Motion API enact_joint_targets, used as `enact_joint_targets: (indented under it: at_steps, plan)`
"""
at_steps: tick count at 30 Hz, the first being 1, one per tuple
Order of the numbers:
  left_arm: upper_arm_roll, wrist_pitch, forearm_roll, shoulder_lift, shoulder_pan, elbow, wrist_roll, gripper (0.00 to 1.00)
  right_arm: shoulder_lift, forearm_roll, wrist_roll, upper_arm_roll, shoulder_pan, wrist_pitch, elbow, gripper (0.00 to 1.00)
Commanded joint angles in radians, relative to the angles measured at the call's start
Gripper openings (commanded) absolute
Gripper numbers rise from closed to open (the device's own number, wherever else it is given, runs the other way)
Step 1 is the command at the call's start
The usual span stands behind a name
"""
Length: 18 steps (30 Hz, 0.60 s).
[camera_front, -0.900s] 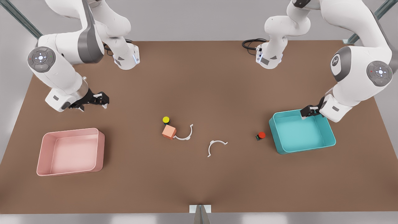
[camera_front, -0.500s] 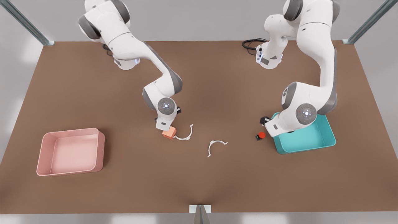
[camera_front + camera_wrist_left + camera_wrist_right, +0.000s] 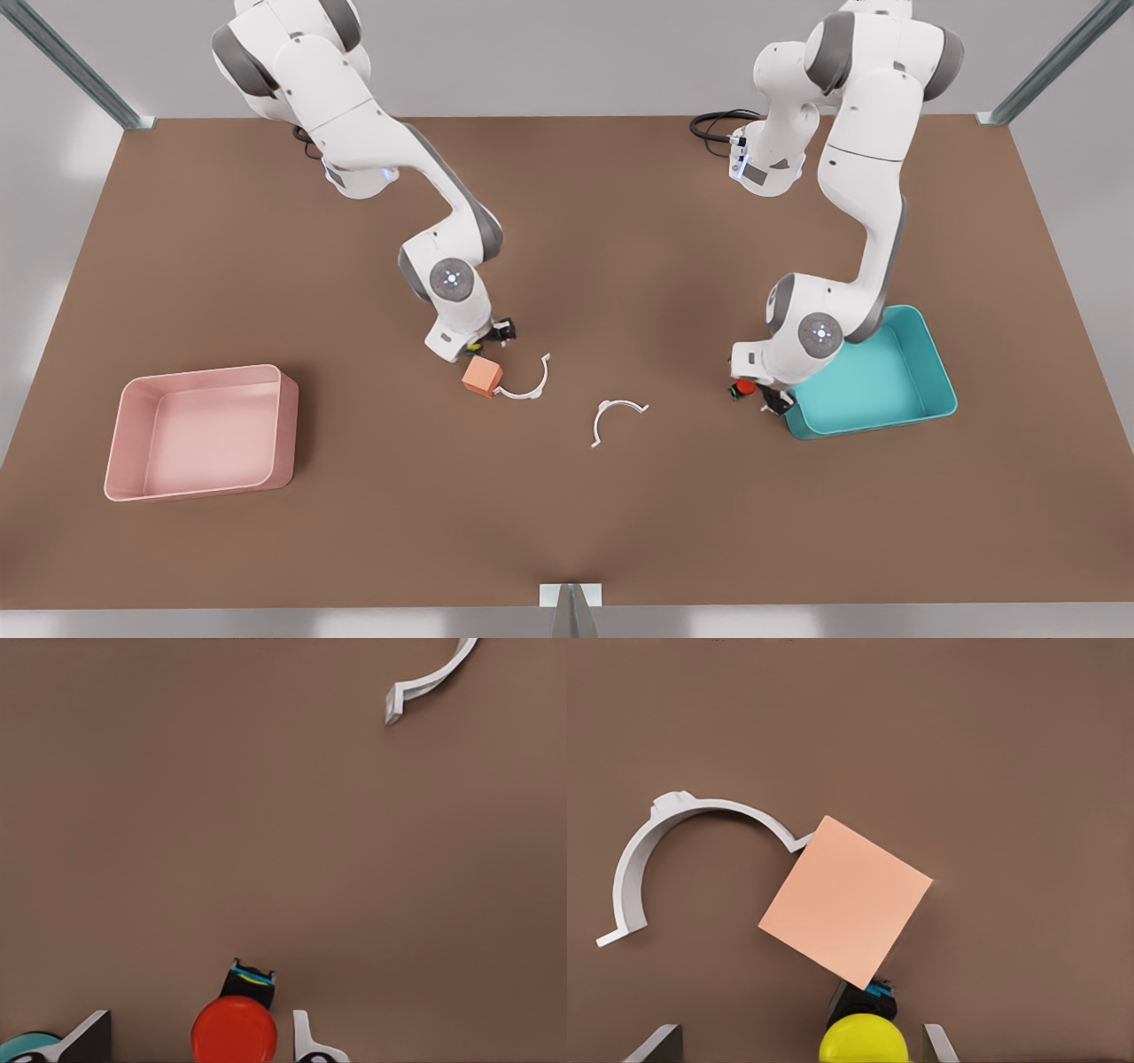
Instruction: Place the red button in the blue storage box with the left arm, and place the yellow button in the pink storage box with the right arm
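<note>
Left claw (image 3: 199, 1041) straddles red button (image 3: 234, 1036) (fingers apart); right claw (image 3: 802, 1041) straddles yellow button (image 3: 863, 1038).

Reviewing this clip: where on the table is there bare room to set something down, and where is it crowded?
Free: the near strip of the table below both white clips, the far middle between the arm bases, and inside the pink storage box and blue storage box. Crowded: around the orange cube, yellow button and right gripper; also the red button and left gripper beside the blue box.

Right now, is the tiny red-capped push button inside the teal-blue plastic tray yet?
No. The red-capped button sits on the table beside the teal-blue tray, between the left gripper's open fingers.
</note>
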Motion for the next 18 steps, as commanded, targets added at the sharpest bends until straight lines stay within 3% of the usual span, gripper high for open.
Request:
enact_joint_targets:
  at_steps: [1,6,7,8,11,14,18]
  plan:
    - [0.000,0.126,0.001,0.020,0.001,0.000,0.469,1.00,-0.013,0.000,0.274,0.008,-0.025,0.085,-0.019,1.00]
    - [0.001,0.126,0.001,0.048,0.009,-0.021,0.471,0.99,-0.042,0.000,0.285,0.068,-0.054,0.113,-0.092,1.00]
    - [0.001,0.126,0.001,0.048,0.009,-0.021,0.469,0.74,-0.056,0.000,0.285,0.068,-0.054,0.114,-0.111,1.00]
    - [0.001,0.125,0.001,0.046,0.010,-0.021,0.469,0.64,-0.054,0.000,0.285,0.074,-0.054,0.117,-0.115,1.00]
    - [0.000,0.123,0.000,0.043,0.009,-0.021,0.468,0.64,-0.033,0.000,0.285,0.074,-0.060,0.120,-0.115,1.00]
    - [0.001,0.123,0.000,0.039,0.009,-0.021,0.469,0.56,-0.013,0.000,0.285,0.074,-0.060,0.120,-0.115,1.00]
    - [0.004,0.120,0.001,0.033,0.010,-0.021,0.468,0.53,0.012,0.000,0.285,0.074,-0.060,0.120,-0.129,1.00]
